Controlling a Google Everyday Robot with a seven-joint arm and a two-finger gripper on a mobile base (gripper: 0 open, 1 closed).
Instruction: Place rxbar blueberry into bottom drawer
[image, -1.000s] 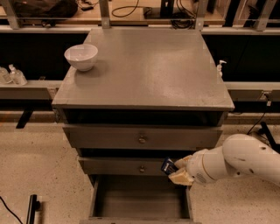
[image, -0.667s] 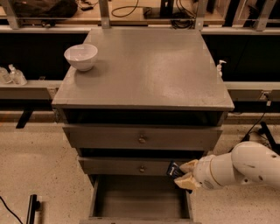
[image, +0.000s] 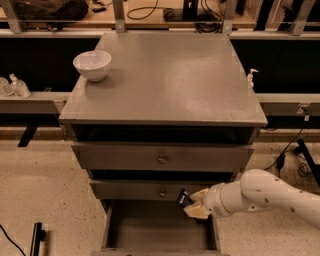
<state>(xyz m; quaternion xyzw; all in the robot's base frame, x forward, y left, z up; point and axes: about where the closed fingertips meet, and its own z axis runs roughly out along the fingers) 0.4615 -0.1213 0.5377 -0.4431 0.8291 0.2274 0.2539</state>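
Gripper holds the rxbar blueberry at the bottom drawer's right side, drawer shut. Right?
No. The camera view shows the bottom drawer pulled open, grey interior exposed. The rest holds: the gripper holds the rxbar blueberry at its right side.

White arm (image: 272, 197), cream pincer (image: 190, 204) above bottom drawer (image: 150, 227)

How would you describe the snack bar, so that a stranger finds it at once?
Start at the grey cabinet with three drawers; the bottom drawer is pulled open. Above its right side the gripper holds the rxbar blueberry, the only small dark wrapper there.
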